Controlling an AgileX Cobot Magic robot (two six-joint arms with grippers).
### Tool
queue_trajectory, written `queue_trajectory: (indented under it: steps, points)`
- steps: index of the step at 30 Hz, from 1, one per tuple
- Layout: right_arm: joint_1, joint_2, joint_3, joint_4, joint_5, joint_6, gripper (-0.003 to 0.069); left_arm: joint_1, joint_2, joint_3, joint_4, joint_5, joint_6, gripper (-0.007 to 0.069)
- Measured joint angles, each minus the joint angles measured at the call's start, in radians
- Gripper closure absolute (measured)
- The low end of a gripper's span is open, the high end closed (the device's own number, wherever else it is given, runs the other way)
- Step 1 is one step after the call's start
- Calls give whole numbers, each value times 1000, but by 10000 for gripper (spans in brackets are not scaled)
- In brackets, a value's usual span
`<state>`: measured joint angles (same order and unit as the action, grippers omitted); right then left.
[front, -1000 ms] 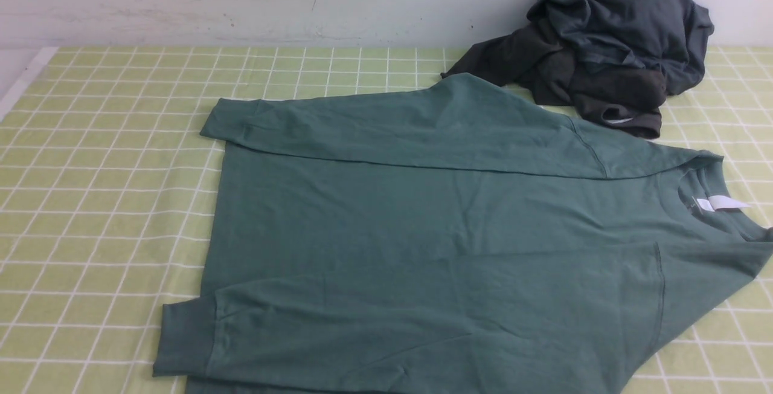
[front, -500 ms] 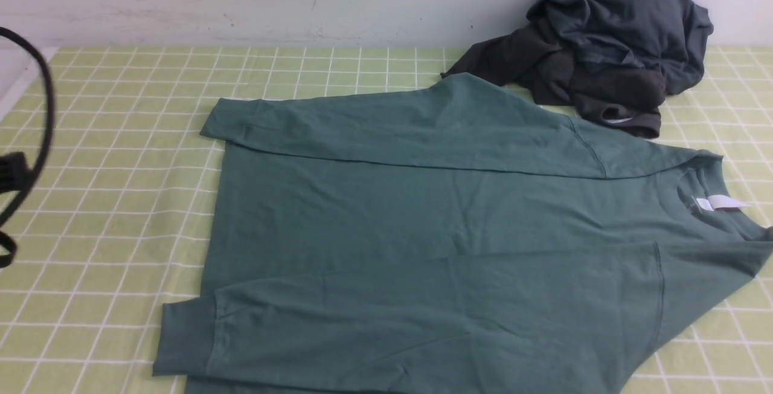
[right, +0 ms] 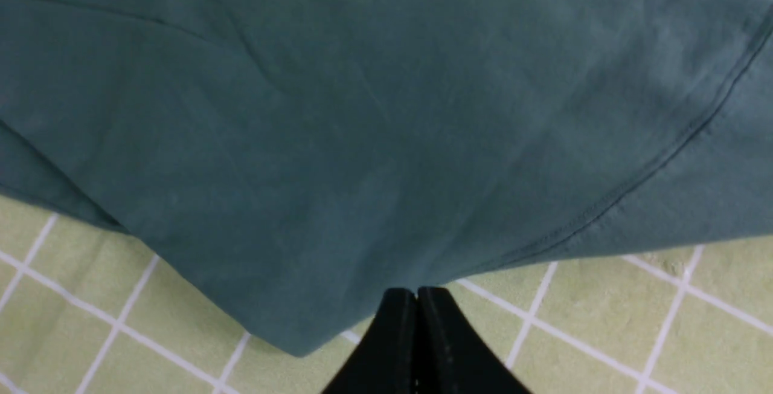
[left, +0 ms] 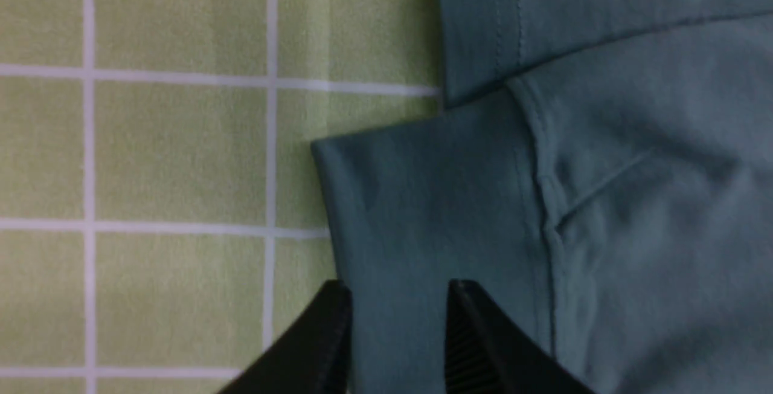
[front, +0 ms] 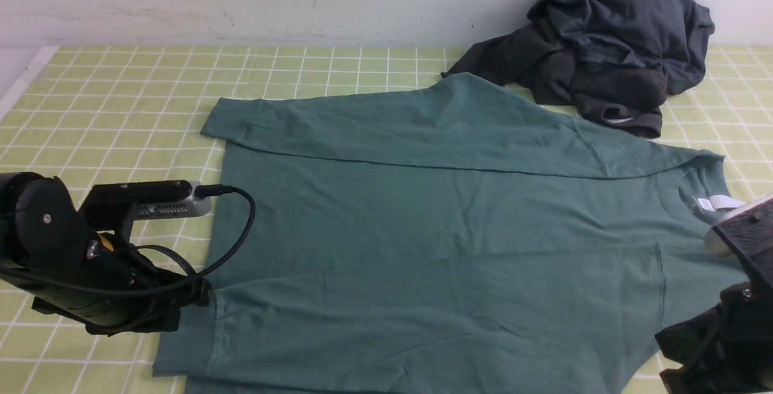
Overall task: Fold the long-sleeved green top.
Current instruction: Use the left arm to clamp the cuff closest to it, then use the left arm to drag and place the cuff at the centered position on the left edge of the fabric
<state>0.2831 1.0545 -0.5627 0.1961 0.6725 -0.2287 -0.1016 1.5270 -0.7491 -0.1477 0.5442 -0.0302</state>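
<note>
The green long-sleeved top (front: pixel 423 231) lies flat on the checked cloth, neck and white label (front: pixel 720 202) to the right. Both sleeves are folded across the body, their cuffs at the left. My left gripper (left: pixel 398 288) hovers open over the near sleeve's ribbed cuff (left: pixel 410 200), the cuff's fabric showing between its fingers. In the front view the left arm (front: pixel 90 261) sits at that cuff (front: pixel 181 345). My right gripper (right: pixel 416 291) is shut, its tips at the top's near edge (right: pixel 362 231) close to the shoulder seam. The right arm (front: pixel 724 333) is at the lower right.
A dark charcoal heap of clothes (front: pixel 604 37) sits at the back right against the wall, touching the top's far shoulder. The yellow-green checked tablecloth (front: pixel 109 110) shows to the left and behind the top. The table's left edge (front: pixel 24 80) is visible.
Both arms have come into the front view, the left at the near cuff and the right at the near shoulder. The top itself has not moved.
</note>
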Motion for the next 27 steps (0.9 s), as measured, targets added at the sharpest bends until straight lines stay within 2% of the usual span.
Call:
queue_trajectory:
  steps: [2,5,7,9,10,12,14,16,21,27]
  points:
    - [0,0,-1,13,-3,-4,668,1,42,-1,-2,-57,3,305]
    - [2,0,-1,22,-3,-7,668,1,87,-3,-5,-107,3,281]
    - [3,0,-1,31,-5,-7,668,1,118,-5,-6,-123,3,318]
    - [3,0,-1,38,-7,-7,668,1,133,-17,-2,-131,3,420]
    - [3,0,-1,38,-7,-7,668,1,135,-18,-3,-131,3,442]
    - [3,0,-1,38,-10,-8,668,-12,137,-37,-6,-114,15,559]
    - [3,0,-1,38,-11,-8,668,-42,127,-79,-1,-55,40,599]
    - [3,0,-1,38,-12,-8,668,-64,112,-114,-1,-21,56,603]
    - [3,0,-1,14,-19,-9,668,-141,-19,-348,-1,71,115,606]
    - [3,0,-1,-15,-20,-10,668,-147,-70,-570,21,81,117,606]
